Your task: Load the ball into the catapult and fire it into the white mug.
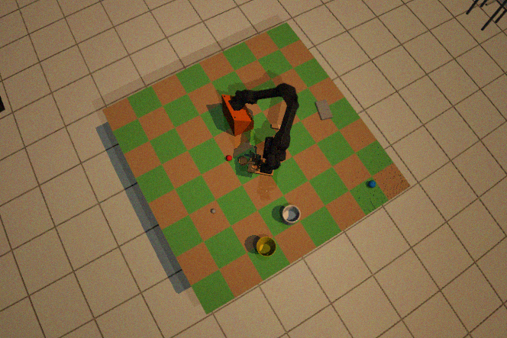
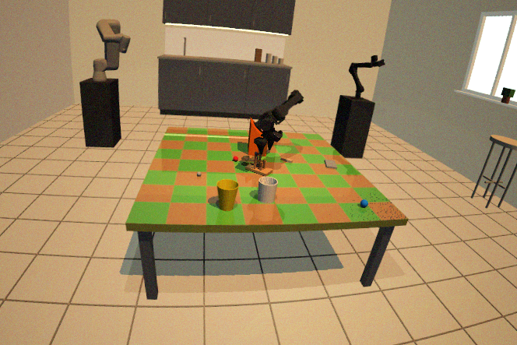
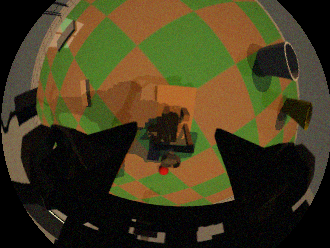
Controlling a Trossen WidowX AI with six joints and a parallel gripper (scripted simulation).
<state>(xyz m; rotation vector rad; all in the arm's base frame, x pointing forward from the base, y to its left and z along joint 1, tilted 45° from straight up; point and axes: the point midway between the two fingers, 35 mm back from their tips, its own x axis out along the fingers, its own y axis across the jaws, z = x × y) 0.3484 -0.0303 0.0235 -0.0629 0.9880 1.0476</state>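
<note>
The catapult (image 1: 270, 175) (image 2: 263, 171) (image 3: 176, 95) stands mid-table, its wooden base toward the mugs and its round cup (image 1: 243, 159) (image 3: 170, 160) at the other end. I see no ball in the cup. The red ball (image 1: 228, 158) (image 2: 235, 158) (image 3: 164, 171) lies on the table just beyond the cup. The white mug (image 1: 291, 214) (image 2: 267, 192) (image 3: 274, 61) stands upright off the base end, dark in the wrist view. My gripper (image 1: 254, 157) (image 2: 259, 154) (image 3: 177, 128) is open and empty, above the catapult. Its fingers partly hide the mechanism in the top and exterior views.
A yellow cup (image 1: 266, 246) (image 2: 227, 195) (image 3: 297, 111) stands near the mug. A blue ball (image 1: 372, 183) (image 2: 364, 203), a small grey ball (image 1: 212, 210) (image 2: 198, 174), a grey slab (image 1: 324, 109) (image 2: 330, 163) and a wooden block (image 1: 276, 126) (image 2: 286, 160) lie around. An orange block (image 1: 241, 124) (image 2: 252, 140) stands by my arm's base.
</note>
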